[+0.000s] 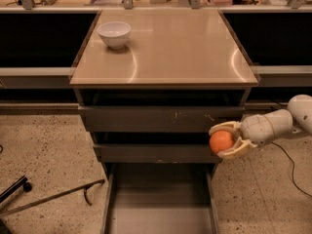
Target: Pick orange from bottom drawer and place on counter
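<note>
Arm point(273, 123) — smooth white rounded casings, pale grey at the wrist section, one seam between segments. Gripper point(218, 142), low at the view's right side — two curved cream-beige fingers point(233, 151), glossy.

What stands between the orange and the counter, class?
Nothing visible. The gripper holds the orange in front of the upper drawers, below the counter's front edge, so it must rise past that edge. The bowl sits far off at the back left.
</note>
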Tool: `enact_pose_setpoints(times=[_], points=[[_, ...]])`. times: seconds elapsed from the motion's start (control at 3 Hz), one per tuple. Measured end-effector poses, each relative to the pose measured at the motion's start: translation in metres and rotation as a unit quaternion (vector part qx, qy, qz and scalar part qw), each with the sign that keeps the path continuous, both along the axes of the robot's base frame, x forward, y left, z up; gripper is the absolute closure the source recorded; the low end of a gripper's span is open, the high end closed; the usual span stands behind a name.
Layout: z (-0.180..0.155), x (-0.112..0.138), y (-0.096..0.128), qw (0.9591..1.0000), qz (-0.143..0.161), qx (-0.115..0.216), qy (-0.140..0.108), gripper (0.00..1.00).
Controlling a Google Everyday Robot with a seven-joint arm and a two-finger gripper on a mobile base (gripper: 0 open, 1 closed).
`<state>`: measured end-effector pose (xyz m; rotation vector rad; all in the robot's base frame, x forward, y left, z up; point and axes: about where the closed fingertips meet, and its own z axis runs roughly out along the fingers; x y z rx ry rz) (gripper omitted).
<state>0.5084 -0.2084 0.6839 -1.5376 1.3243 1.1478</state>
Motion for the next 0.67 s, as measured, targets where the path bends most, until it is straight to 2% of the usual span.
enact_pose_setpoints(times=[0.33, 0.67], points=[[0.04, 0.021, 0.006, 0.999, 0.01, 0.017, -0.039, 1.0], [0.119, 0.058, 0.031, 0.9928, 0.033, 0.056, -0.101, 1.0]])
